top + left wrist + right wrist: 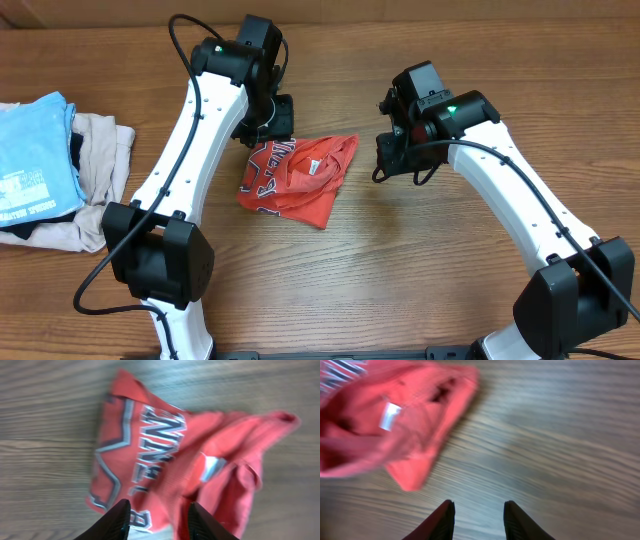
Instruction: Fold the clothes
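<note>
A crumpled red tee [298, 180] lies in a loose heap near the middle of the wooden desk [400, 290], a little toward the far edge, its white-and-dark lettering facing up on the left half and a white neck label showing among the folds on the right. The left gripper [268, 120] hangs over the tee's far left edge. In the left wrist view its dark fingers [117, 520] stand spread, with lettered cloth showing between them and nothing clamped. The right gripper [396, 150] hangs just beside the tee's right end. Its own camera shows the jaws parted over bare wood, the red cloth lying apart from them at the upper left. At the desk's left edge a blue tee [35, 160] with pale print lies on top of a rumpled beige garment [100, 170], close beside the left arm's elbow.
</note>
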Controlling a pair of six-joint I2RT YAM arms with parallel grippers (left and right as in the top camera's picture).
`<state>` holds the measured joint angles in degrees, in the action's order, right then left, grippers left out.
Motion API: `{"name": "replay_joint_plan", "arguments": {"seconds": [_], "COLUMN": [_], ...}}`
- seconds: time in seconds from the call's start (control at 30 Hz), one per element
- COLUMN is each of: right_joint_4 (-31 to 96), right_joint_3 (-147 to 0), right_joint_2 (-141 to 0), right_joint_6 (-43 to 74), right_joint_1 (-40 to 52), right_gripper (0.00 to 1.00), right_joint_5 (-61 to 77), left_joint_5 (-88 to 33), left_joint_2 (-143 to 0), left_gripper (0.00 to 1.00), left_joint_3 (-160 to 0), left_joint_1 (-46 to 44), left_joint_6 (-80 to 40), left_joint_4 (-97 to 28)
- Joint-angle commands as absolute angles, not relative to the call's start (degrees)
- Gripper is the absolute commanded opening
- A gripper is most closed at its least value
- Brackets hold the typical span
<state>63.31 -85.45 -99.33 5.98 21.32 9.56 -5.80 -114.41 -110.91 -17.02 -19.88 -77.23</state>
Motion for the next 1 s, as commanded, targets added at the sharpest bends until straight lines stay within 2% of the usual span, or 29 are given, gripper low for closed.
{"name": "replay_joint_plan", "arguments": {"seconds": [0.0,0.07,0.17,0.23,0.4,0.6,0.63,0.67,0.7,0.77,0.87,0.97], "right_joint_4": [58.81,55.59,53.12,52.21,50.46,46.72,46.33,46.17,46.44,49.15,60.42,66.22], "right_joint_3": [-85.78,-85.78,-85.78,-85.78,-85.78,-85.78,-85.78,-85.78,-85.78,-85.78,-85.78,-85.78], "right_joint_2": [-99.11,-99.11,-99.29,-99.83,-105.14,-109.23,-109.65,-110.10,-110.83,-111.20,-111.20,-111.20], "right_joint_6": [2.87,1.63,1.19,0.80,-6.26,-6.00,-6.00,-6.00,-5.72,-2.94,-1.67,-1.69], "right_joint_1": [21.91,23.66,27.40,29.26,33.91,35.09,35.09,35.09,35.09,35.09,35.09,35.09], "right_gripper": [0.36,0.39,0.49,0.52,0.66,0.67,0.66,0.58,0.31,0.08,0.08,0.13], "right_joint_5": [27.35,33.43,27.38,23.14,21.61,18.87,18.87,18.87,18.85,18.90,18.87,18.15], "left_joint_5": [3.18,3.16,2.70,2.50,3.22,2.72,2.48,2.09,0.97,-0.05,1.26,6.35], "left_joint_2": [-113.25,-113.34,-113.97,-114.59,-116.40,-119.63,-120.14,-120.68,-121.73,-123.00,-126.02,-127.31], "left_gripper": [0.41,0.43,0.43,0.43,0.45,0.46,0.46,0.47,0.47,0.47,0.46,0.46], "left_joint_3": [-107.72,-105.41,-102.32,-101.34,-99.26,-99.04,-99.04,-99.04,-99.02,-99.02,-99.02,-99.02], "left_joint_1": [-16.84,-15.66,-13.65,-13.15,-12.21,-12.01,-12.01,-12.01,-12.01,-12.01,-11.97,-11.29], "left_joint_6": [-25.23,-25.98,-25.96,-25.71,-25.23,-24.08,-23.92,-23.70,-22.85,-22.22,-19.73,-19.66], "left_joint_4": [-75.13,-72.40,-69.38,-68.66,-65.71,-65.39,-65.47,-65.52,-65.56,-65.73,-66.39,-66.48]}}
